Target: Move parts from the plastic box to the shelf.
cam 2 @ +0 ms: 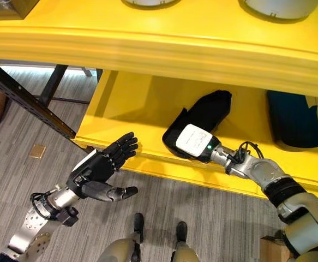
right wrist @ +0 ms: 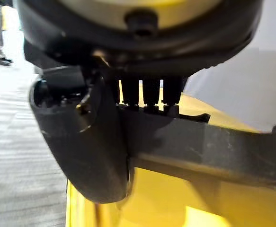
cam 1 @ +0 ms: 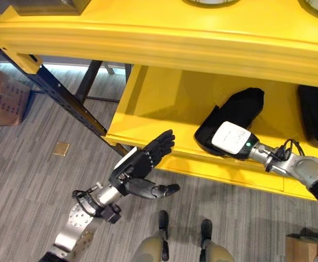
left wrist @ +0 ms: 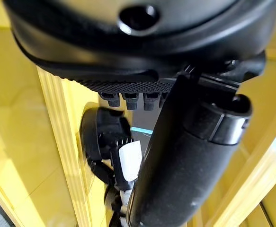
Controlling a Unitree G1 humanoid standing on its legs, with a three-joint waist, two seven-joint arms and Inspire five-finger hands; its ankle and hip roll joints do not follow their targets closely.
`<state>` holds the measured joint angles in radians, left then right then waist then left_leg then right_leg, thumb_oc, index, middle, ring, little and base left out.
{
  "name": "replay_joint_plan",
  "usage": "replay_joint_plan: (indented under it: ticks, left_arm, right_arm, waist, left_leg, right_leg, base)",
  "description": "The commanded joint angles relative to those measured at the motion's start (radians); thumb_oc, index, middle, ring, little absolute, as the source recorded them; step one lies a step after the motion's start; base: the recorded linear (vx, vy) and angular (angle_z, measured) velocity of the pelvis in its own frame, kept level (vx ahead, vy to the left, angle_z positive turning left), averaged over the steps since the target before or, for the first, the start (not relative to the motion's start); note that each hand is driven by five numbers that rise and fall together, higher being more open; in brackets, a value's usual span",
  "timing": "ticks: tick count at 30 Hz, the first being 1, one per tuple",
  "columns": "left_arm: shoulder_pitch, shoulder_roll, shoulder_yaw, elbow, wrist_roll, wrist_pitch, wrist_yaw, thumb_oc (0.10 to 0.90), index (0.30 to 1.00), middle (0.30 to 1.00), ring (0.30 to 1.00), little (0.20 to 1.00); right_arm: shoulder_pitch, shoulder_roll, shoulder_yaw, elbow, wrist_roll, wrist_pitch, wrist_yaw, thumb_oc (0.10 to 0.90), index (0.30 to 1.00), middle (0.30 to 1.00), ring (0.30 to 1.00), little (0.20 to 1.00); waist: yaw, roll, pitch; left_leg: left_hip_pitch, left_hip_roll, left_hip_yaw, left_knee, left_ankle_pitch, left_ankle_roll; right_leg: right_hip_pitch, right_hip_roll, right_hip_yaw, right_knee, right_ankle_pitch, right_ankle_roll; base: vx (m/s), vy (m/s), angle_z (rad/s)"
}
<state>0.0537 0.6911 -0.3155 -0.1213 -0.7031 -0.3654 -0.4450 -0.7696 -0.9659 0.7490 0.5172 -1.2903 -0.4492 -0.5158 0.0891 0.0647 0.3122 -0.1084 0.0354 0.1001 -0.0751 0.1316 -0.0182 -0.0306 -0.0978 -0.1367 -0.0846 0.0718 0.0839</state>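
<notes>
R hand (cam 2: pixel 194 141) is on the yellow shelf (cam 1: pixel 148 117), fingers wrapped round a black part (cam 1: pixel 232 117) resting on the shelf floor; not let go yet. L hand (cam 1: pixel 142 164) hovers in front, fingers released, empty. Another dark part (cam 2: pixel 292 117) already shelved.

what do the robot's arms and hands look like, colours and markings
Both arms are silver-grey metal. The left hand is black with a white panel on its back. The right hand is black too, with a rounded white panel on its back and a small green light at the wrist.
</notes>
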Motion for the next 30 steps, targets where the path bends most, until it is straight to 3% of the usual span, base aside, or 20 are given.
replay_joint_plan:
  ticks: [1, 5, 18, 30]
  left_arm:
    - [-0.04, 0.001, 0.036, -0.099, -0.053, -0.097, -0.043, 0.9, 1.0, 1.0, 1.0, 1.0]
    - [-0.037, 0.006, 0.036, -0.098, -0.053, -0.101, -0.06, 0.9, 1.0, 1.0, 1.0, 1.0]
    - [-0.029, 0.037, 0.049, -0.101, -0.072, -0.105, -0.092, 0.9, 1.0, 1.0, 1.0, 1.0]
    - [-0.01, 0.058, 0.069, -0.105, -0.084, -0.104, -0.098, 0.9, 1.0, 1.0, 1.0, 1.0]
  right_arm:
    - [-0.138, -0.052, 0.111, -0.027, -0.063, 0.027, -0.02, 0.4, 0.3, 0.3, 0.3, 0.3]
    - [-0.176, -0.066, 0.135, -0.006, -0.106, 0.049, -0.02, 0.4, 0.3, 0.3, 0.3, 0.3]
    - [-0.261, -0.125, 0.178, 0.015, -0.074, 0.087, 0.042, 0.4, 0.3, 0.3, 0.3, 0.3]
    - [-0.253, -0.201, 0.155, 0.01, -0.148, 0.038, 0.057, 0.4, 0.3, 0.3, 0.3, 0.3]
  waist:
    - [0.035, -0.019, -0.019]
    - [0.047, -0.019, -0.01]
    - [0.065, -0.03, 0.009]
    - [0.059, -0.043, 0.021]
  left_leg:
    - [-0.033, 0.019, -0.014, 0.117, -0.086, -0.045]
    - [-0.046, 0.02, -0.02, 0.118, -0.08, -0.049]
    - [-0.072, 0.029, -0.033, 0.127, -0.07, -0.056]
    - [-0.085, 0.043, -0.035, 0.139, -0.066, -0.061]
  right_leg:
    - [-0.108, 0.006, -0.043, 0.16, -0.072, -0.037]
    - [-0.115, 0.007, -0.051, 0.164, -0.073, -0.037]
    - [-0.128, 0.018, -0.063, 0.173, -0.074, -0.036]
    - [-0.137, 0.028, -0.062, 0.183, -0.075, -0.036]
  base:
    - [-0.01, -0.04, 0.05]
    - [-0.01, -0.042, 0.02]
    - [0.0, -0.041, 0.01]
    - [0.0, -0.029, 0.0]
